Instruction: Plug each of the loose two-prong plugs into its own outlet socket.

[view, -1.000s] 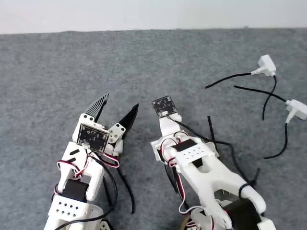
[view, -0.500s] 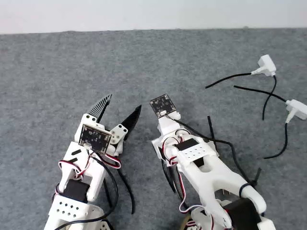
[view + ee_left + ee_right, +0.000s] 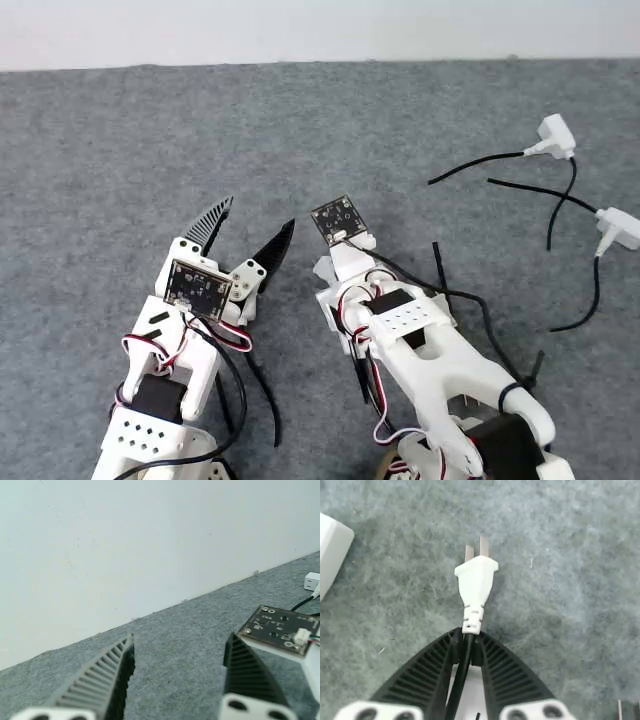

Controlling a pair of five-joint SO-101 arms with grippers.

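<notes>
The right gripper (image 3: 469,633) is closed on the black cord (image 3: 464,660) right at the strain relief, not on the plug (image 3: 475,580) itself. The plug sticks out past the fingertips with its two prongs (image 3: 477,549) pointing away over the grey mat (image 3: 570,540). The plug is likely light, rigid, smooth plastic, but the cord behind it is limp, so held this way the head may swivel or droop when pushed. A grip across the flat sides of the body would probably steer the prongs better, and these thin blades could bend if they meet a slot askew. The left gripper (image 3: 257,212) hangs near it, jaws apart and empty. Two white blocks (image 3: 555,135) on black leads, likely the sockets, lie well apart from both grippers, out on the right arm's side.
</notes>
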